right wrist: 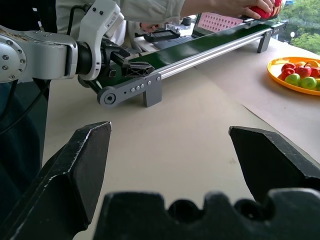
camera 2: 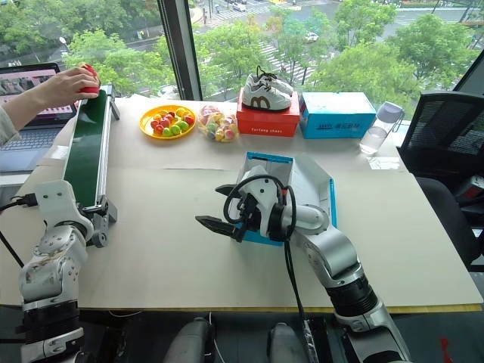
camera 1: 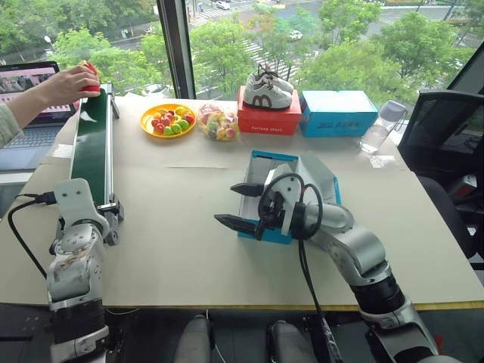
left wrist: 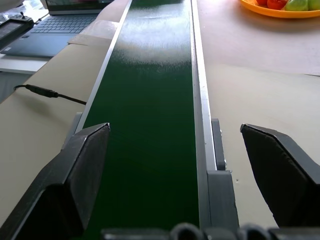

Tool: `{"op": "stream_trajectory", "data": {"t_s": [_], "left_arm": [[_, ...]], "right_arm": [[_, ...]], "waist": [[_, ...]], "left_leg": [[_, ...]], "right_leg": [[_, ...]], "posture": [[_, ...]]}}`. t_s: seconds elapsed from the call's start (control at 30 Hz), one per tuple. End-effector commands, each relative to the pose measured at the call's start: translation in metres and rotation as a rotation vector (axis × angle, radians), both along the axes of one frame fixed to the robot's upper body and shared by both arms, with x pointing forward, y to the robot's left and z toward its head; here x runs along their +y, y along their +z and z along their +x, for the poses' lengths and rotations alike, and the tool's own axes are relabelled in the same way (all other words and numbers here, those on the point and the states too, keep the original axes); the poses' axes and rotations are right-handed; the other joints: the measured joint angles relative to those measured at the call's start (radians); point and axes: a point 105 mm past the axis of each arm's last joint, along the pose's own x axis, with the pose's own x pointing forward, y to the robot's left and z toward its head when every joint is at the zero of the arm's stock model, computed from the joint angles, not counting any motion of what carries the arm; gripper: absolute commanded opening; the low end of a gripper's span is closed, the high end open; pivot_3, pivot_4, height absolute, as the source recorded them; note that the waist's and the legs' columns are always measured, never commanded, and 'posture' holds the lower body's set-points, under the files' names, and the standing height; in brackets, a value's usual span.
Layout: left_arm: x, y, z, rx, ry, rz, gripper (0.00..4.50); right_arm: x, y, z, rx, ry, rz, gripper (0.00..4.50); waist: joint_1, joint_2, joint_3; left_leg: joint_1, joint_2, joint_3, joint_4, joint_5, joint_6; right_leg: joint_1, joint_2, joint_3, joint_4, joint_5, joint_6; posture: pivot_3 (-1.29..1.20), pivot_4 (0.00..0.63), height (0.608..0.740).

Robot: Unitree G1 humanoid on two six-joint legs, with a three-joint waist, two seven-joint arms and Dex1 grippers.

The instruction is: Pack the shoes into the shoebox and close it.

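A person's hand (camera 1: pixel 57 85) rests on a red shoe (camera 1: pixel 91 78) at the far end of the green conveyor belt (camera 1: pixel 92 151); the same shoe (right wrist: pixel 262 10) shows in the right wrist view. The bright blue shoebox (camera 1: pixel 265 157) stands open mid-table, its flap leaning to the right. My right gripper (camera 1: pixel 227 204) is open and empty just in front of the box, pointing left toward the belt. My left gripper (left wrist: pixel 175 165) is open at the belt's near end, its fingers spread to either side of the belt, holding nothing.
At the back stand a yellow plate of fruit (camera 1: pixel 168 119), a bag of sweets (camera 1: pixel 218 121), a red box (camera 1: pixel 268 121) with white sneakers on it, a lettered blue box (camera 1: pixel 339 112) and a clear bottle (camera 1: pixel 382 125). A laptop (camera 1: pixel 26 98) sits far left, a black chair (camera 1: pixel 446 144) right.
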Motion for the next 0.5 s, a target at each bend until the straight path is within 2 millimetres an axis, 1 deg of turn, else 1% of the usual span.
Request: {"op": "stream_trajectory", "data": {"t_s": [0.03, 0.17, 0.4, 0.5], "left_arm": [[0.006, 0.016, -0.004, -0.087, 0.04, 0.019, 4.5], [0.005, 0.016, -0.006, -0.117, 0.048, 0.0, 4.5], [0.005, 0.006, -0.01, -0.11, 0.073, -0.016, 4.5], [0.004, 0.005, -0.01, -0.106, 0.068, -0.016, 4.5]], "right_arm": [[-0.003, 0.011, 0.002, -0.056, -0.025, 0.026, 4.47], [-0.005, 0.01, 0.003, -0.042, -0.04, 0.042, 4.47], [-0.009, 0.007, 0.01, -0.015, -0.096, 0.058, 4.47], [-0.011, 0.007, 0.011, -0.013, -0.111, 0.063, 4.47]], "waist": [[0.0, 0.0, 0.0], [0.0, 0.0, 0.0], [0.0, 0.0, 0.0], [0.0, 0.0, 0.0]], "left_leg": [[0.0, 0.0, 0.0, 0.0, 0.0, 0.0], [0.0, 0.0, 0.0, 0.0, 0.0, 0.0], [0.0, 0.0, 0.0, 0.0, 0.0, 0.0], [0.0, 0.0, 0.0, 0.0, 0.0, 0.0]], "right_leg": [[0.0, 0.0, 0.0, 0.0, 0.0, 0.0], [0.0, 0.0, 0.0, 0.0, 0.0, 0.0], [0.0, 0.0, 0.0, 0.0, 0.0, 0.0], [0.0, 0.0, 0.0, 0.0, 0.0, 0.0]], "posture": [[0.0, 0.15, 0.739], [0.0, 0.15, 0.739], [0.0, 0.15, 0.739], [0.0, 0.15, 0.739]]}}
